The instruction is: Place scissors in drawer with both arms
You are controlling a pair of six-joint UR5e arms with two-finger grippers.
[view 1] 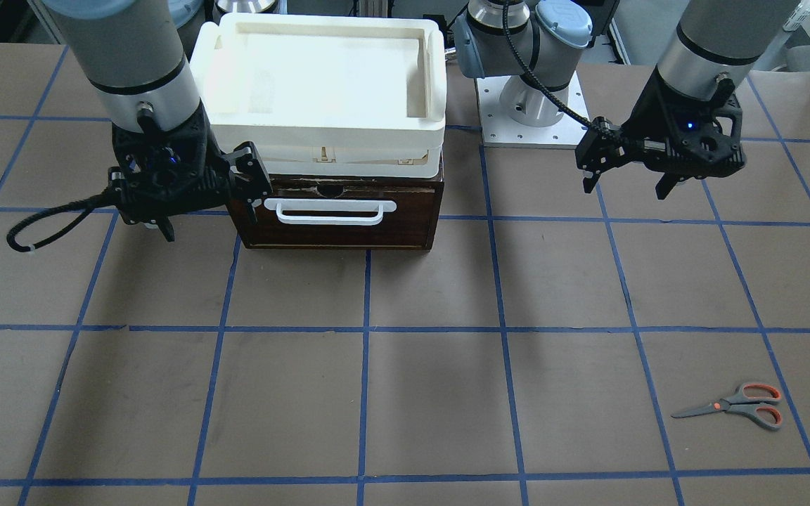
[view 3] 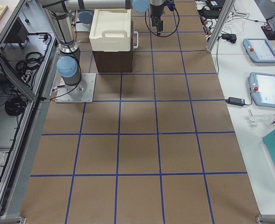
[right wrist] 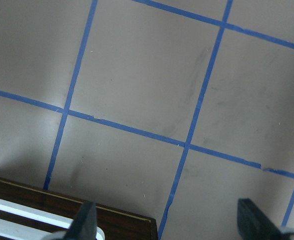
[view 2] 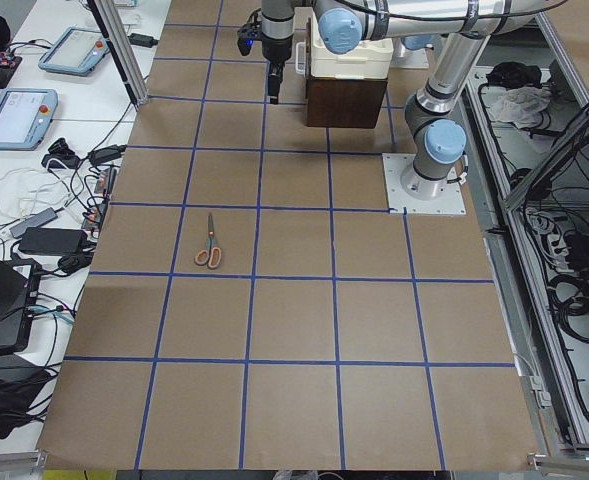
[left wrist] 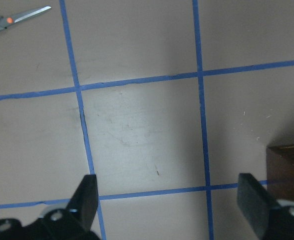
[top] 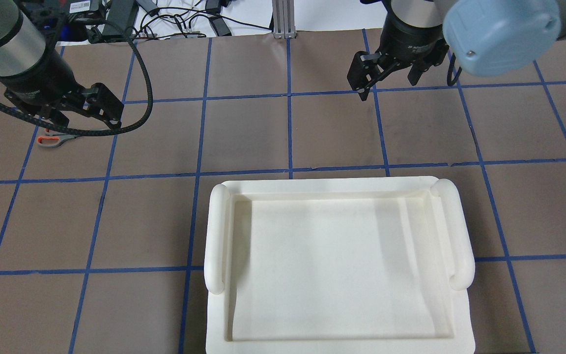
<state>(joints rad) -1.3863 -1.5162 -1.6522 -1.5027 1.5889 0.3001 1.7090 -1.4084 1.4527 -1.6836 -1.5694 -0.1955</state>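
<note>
The scissors (view 1: 735, 407) lie flat on the brown table, closed, and also show in the left wrist view (left wrist: 12, 17) and in the exterior left view (view 2: 210, 245). In the overhead view only their orange handle (top: 49, 140) peeks out from under the left arm. The dark brown drawer (view 1: 338, 221) is shut, and its white bar handle (view 1: 330, 211) faces the table's middle. My left gripper (view 1: 624, 190) hangs open and empty above the table, well away from the scissors. My right gripper (view 1: 206, 223) is open and empty, just beside the drawer's front corner.
A cream-white plastic tray (view 1: 440, 98) sits on top of the drawer cabinet and fills the overhead view's lower middle (top: 216, 236). The left arm's base plate (view 1: 531, 126) stands beside the cabinet. Blue tape lines grid the table. Tablets and cables lie off the table's far edge (view 2: 19, 115).
</note>
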